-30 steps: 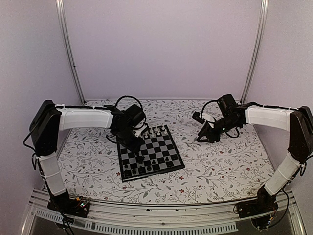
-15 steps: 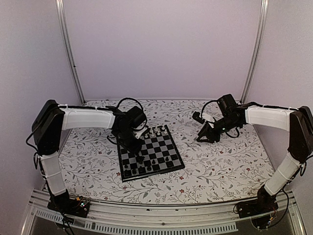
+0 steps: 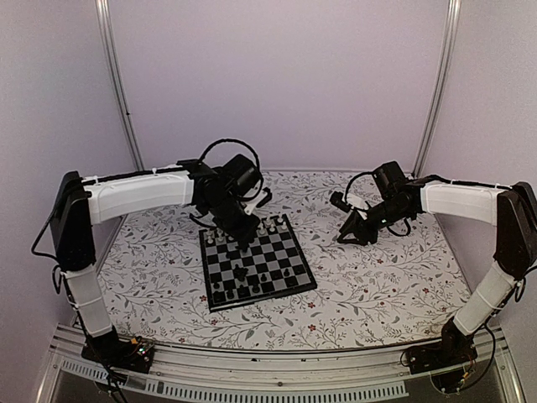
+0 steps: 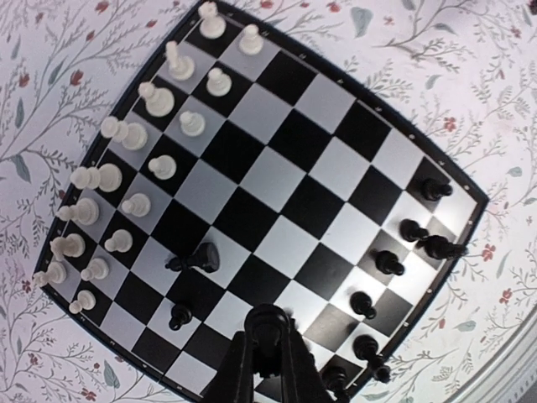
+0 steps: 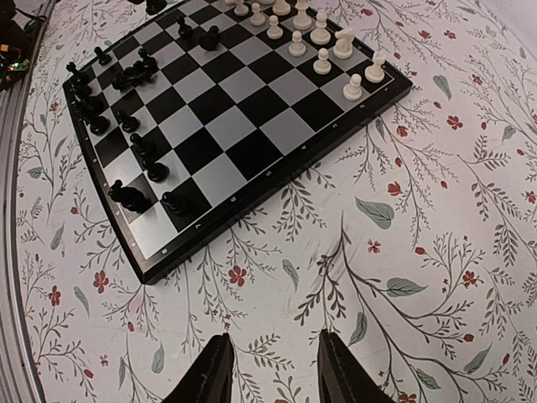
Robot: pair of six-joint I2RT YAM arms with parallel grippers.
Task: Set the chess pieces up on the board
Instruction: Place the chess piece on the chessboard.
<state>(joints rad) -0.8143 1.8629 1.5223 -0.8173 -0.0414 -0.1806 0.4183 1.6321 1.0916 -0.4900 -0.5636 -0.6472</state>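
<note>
The board (image 3: 289, 284) lies on the floral table, also seen in the left wrist view (image 4: 277, 185) and the right wrist view (image 5: 226, 126). White chess pieces (image 4: 126, 134) stand in two rows along its far edge. Black chess pieces (image 4: 403, 243) stand along the near edge. One black piece (image 4: 197, 259) lies on its side mid-board, with a black pawn (image 4: 179, 316) beside it. My left gripper (image 3: 243, 233) hovers above the board, shut on a black piece (image 4: 270, 332). My right gripper (image 3: 346, 237) is open and empty, low over the table right of the board (image 5: 270, 357).
Metal frame posts (image 3: 117, 84) stand at the back corners against the walls. The floral tabletop (image 3: 377, 277) stretches around the board. The board's corner (image 5: 155, 269) lies just ahead of my right fingers (image 5: 211, 369).
My left arm has risen and swung toward the far side of the board, uncovering the white pieces at the far-left corner. The right arm has not moved.
</note>
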